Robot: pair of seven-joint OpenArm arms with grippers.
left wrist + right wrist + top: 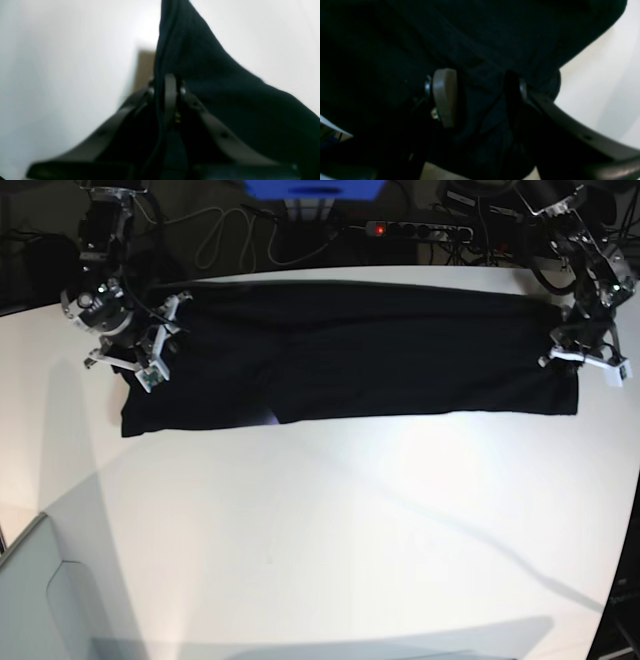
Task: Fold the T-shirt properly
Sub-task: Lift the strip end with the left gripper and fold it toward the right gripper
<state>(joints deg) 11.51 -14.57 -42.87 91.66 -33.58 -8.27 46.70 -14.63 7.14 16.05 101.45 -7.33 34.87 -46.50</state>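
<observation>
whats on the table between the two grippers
Only the T-shirt, a long black band stretching from the right gripper to the left gripper, seen in the base view.

From my seat: white desk point(330, 530), glossy, catching glare. Behind its far edge, a black power strip point(420, 228) with a red light lit, loose cables point(225, 240) trailing beside it, and a blue box point(312, 189) at centre.

plain black T-shirt point(350, 350), white table point(330, 530)
</observation>
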